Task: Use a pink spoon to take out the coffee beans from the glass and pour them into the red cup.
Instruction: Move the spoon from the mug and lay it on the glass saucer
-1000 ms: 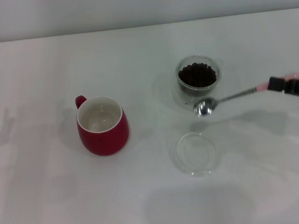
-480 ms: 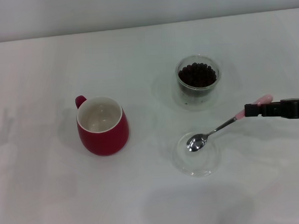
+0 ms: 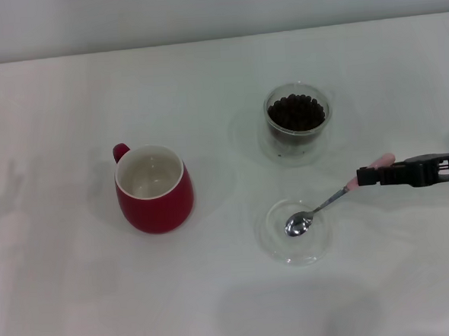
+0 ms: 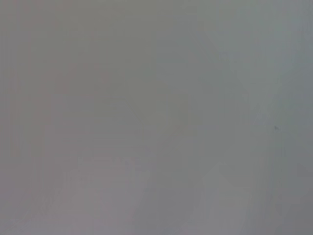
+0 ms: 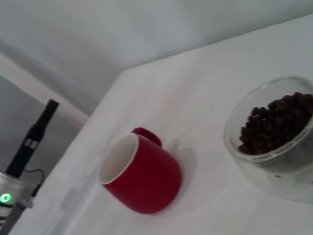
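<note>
Farthest out from the right gripper's fingers [image 3: 364,177], the squat dark red ceramic cup [image 3: 154,187] shows a bare white inside: nothing poured yet. The short clear glass tumbler [image 3: 299,122], nearer, is full of dark coffee beans [image 3: 297,112]. The fingers clamp the pink-handled metal spoon [image 3: 318,206], its empty bowl in the shallow clear glass dish [image 3: 273,239]. Left gripper seen at the right wrist view's left edge.

White bench [image 3: 80,299] fills most of the head view, smooth and matte, with soft diffuse shadows and a faint pinkish tint on its left side. Plain pale grey wall [image 3: 200,13] runs along its far edge. Light is even, no hard highlights. Right wrist view shows the bench corner and the same grey wall [image 5: 146,29], a darker area past the edge, and the left arm and its black gripper [image 5: 29,142] with a small green light [image 5: 5,198]. Left wrist view is uniform grey.
</note>
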You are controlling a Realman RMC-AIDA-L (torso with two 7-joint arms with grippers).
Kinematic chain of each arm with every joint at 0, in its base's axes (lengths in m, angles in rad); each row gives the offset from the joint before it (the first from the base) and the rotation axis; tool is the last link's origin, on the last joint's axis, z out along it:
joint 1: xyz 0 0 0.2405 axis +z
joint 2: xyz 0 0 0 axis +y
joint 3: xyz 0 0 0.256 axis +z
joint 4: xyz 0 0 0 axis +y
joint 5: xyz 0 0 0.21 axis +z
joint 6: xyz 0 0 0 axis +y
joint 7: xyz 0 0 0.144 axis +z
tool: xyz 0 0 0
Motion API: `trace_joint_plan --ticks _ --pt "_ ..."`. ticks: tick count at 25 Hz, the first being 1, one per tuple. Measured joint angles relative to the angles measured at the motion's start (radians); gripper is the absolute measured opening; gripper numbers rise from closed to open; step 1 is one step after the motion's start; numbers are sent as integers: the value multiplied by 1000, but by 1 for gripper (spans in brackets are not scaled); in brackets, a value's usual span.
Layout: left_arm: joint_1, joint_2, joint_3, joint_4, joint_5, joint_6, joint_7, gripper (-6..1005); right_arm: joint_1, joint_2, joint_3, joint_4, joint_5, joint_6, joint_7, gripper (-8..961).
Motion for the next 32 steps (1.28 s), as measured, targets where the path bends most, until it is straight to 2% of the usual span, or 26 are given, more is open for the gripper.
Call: trace_joint_plan --ticks 25,32 --pt "-3 0 0 -1 0 -1 -1 891 36 12 -67 1 -13 48 29 148" --pt "0 0 0 0 0 -2 -1 891 40 24 -112 -7 -14 60 48 153"
